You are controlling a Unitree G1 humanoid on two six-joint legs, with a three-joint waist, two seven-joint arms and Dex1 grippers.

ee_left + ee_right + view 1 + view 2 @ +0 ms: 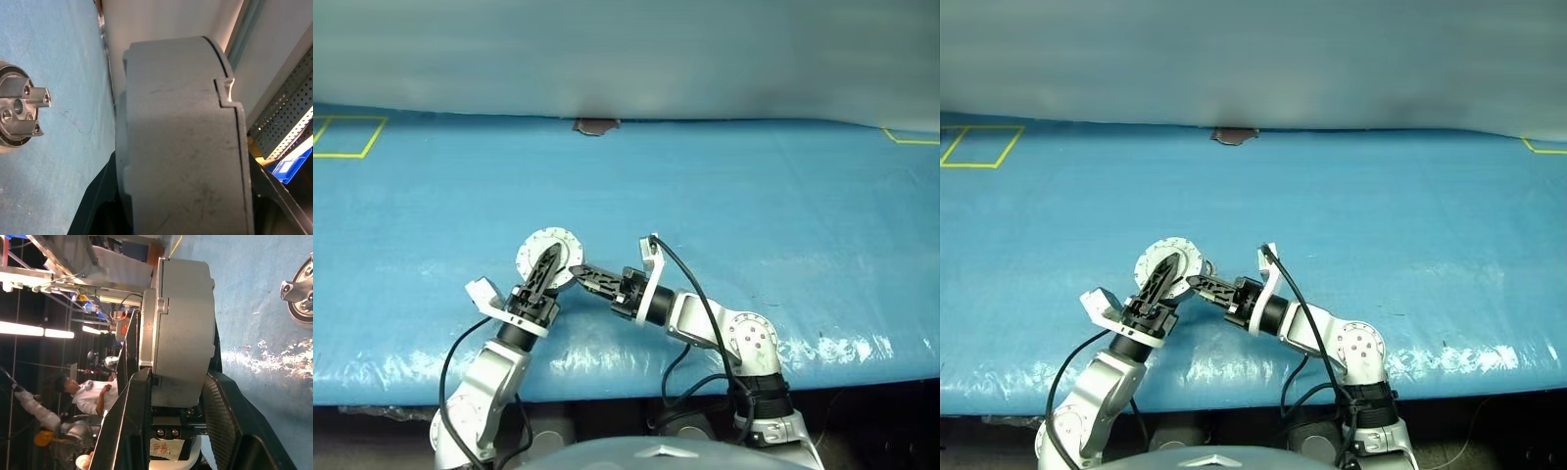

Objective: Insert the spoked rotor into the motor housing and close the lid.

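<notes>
Only text: small white sticker (pixel 165 449) with red handwritten marks, illegible, at right gripper (pixel 171 377) base between its fingers.

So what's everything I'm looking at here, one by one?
table cover: one, blue, across the whole scene
tape marks: two, yellow, far left and far right corners
small patch: one, brown, at the cover's far edge
motor housing: one, grey, held just above the cover near its front edge
lid: one, light grey, on top of the housing
round metal part with holes: one, silver, lying on the cover beside the housing
bin: one, blue, in the background
person: one, white top, in the background
left gripper: one, black, clamped on the housing
right gripper: one, black, opening at the housing's edge on the other side
</notes>
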